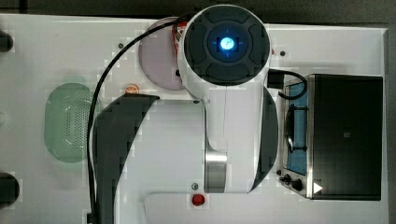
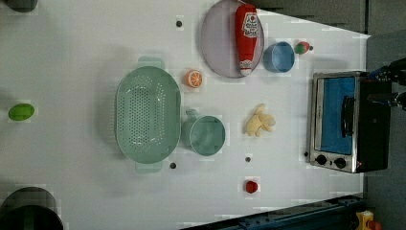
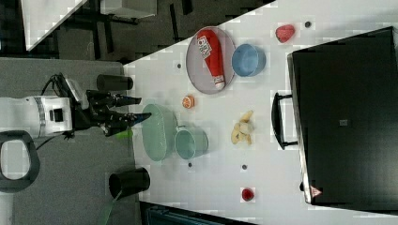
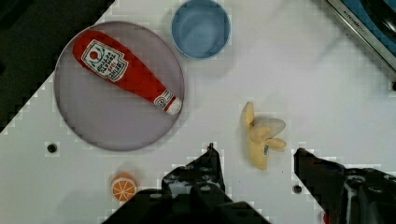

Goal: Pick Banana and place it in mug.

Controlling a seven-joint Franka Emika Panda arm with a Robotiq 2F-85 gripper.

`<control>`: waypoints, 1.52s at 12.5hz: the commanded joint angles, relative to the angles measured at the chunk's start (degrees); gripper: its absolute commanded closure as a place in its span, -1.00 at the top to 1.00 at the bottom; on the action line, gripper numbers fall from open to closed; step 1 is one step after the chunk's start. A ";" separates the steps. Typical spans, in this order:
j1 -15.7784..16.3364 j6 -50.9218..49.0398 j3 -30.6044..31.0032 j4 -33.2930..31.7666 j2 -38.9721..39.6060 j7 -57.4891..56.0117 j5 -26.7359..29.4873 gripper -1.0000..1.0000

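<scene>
In the left view, the basket (image 2: 147,119) is sitting on the counter (image 2: 72,72) with the mug (image 2: 206,135) touching its right side. The banana (image 2: 260,121) is lying to the right of the mug, apart from it, with the toaster oven (image 2: 345,121) standing further right. Above the mug, the orange slice (image 2: 194,78) is lying beside the plate (image 2: 220,38), which is carrying the ketchup bottle (image 2: 246,37); the cup (image 2: 279,56) is sitting just right of the plate.
</scene>
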 commanded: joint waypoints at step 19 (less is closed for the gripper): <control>-0.60 41.83 -1.43 -36.47 10.40 -16.90 0.11 1.00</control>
